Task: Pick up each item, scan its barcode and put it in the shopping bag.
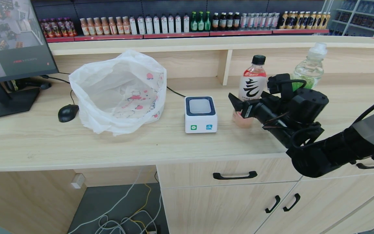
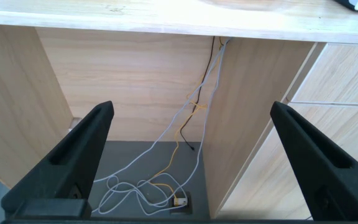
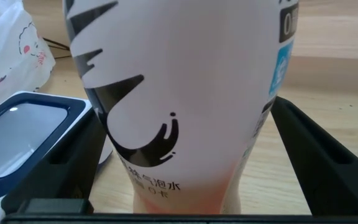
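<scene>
The right pincer (image 3: 188,163) is spread apart, its fingers flanking the pink drink bottle (image 1: 252,85) standing upright on the desk (image 1: 141,143); the scanner (image 1: 200,113) sits just beside it, the shopping bag (image 1: 118,91) beyond. The left pincer (image 2: 191,112) gapes wide below the desk edge

My right claw (image 1: 246,110) is matte black, with flat wedge-shaped fingers (image 1: 235,101) on a blocky black wrist (image 1: 304,104). A thin black cable (image 1: 287,82) loops over the wrist at 12 o'clock, and another curls under it at 6 o'clock. The arm (image 1: 336,152) behind is rounded and black. My left claw (image 2: 191,162) has the same long black fingers (image 2: 79,155), stepped along their inner edges.
</scene>
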Available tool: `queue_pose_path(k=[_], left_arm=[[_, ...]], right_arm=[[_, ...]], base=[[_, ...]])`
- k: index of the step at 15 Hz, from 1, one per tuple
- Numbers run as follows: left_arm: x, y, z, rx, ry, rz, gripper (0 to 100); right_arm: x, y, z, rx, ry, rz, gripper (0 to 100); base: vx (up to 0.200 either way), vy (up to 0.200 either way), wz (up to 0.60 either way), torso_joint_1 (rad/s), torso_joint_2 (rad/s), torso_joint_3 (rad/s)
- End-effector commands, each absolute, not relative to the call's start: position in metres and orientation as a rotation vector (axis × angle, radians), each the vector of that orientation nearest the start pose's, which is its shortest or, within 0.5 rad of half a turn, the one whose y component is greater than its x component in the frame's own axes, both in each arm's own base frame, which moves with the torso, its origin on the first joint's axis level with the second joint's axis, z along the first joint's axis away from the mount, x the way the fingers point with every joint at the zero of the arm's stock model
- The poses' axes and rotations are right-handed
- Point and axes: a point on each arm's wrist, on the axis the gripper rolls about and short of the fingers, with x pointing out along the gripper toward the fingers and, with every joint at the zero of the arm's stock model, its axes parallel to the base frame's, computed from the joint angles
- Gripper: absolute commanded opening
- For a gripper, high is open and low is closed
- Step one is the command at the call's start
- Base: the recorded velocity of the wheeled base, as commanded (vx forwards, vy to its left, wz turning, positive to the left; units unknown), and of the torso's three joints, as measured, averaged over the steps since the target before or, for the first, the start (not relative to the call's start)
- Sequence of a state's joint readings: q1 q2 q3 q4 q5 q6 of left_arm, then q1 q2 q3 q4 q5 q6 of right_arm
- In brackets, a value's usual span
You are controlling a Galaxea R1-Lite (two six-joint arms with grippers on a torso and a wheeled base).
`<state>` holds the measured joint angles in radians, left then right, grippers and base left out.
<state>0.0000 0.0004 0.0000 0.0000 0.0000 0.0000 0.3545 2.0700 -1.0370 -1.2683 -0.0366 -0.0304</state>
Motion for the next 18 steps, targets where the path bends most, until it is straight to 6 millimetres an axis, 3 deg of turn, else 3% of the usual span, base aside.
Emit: queue_pose_path(k=[1, 5, 6, 15, 18], left_arm=[[-0.023, 0.0, 0.075, 0.0, 0.0, 0.0, 100], [-0.023, 0.0, 0.075, 0.0, 0.0, 0.0, 100], [-0.023, 0.0, 0.075, 0.0, 0.0, 0.0, 100], [-0.023, 0.0, 0.075, 0.0, 0.0, 0.0, 100], [-0.023, 0.0, 0.075, 0.0, 0.0, 0.0, 100]], right_arm=[[0.373, 0.138, 0.176, 0.016, -0.238, 0.314, 100], [0.373, 0.137, 0.18, 0.018, -0.251, 0.314, 100], [0.373, 0.137, 0.18, 0.018, -0.251, 0.314, 0], [0.366, 0.135, 0.192, 0.028, -0.278, 0.316, 0], [0.359, 0.133, 0.205, 0.035, -0.313, 0.317, 0]], base=[[0.0, 0.0, 0.0, 0.0, 0.0, 0.0], [0.0, 0.0, 0.0, 0.0, 0.0, 0.0], [0.0, 0.0, 0.0, 0.0, 0.0, 0.0], [0.0, 0.0, 0.0, 0.0, 0.0, 0.0], [0.0, 0.0, 0.0, 0.0, 0.0, 0.0]])
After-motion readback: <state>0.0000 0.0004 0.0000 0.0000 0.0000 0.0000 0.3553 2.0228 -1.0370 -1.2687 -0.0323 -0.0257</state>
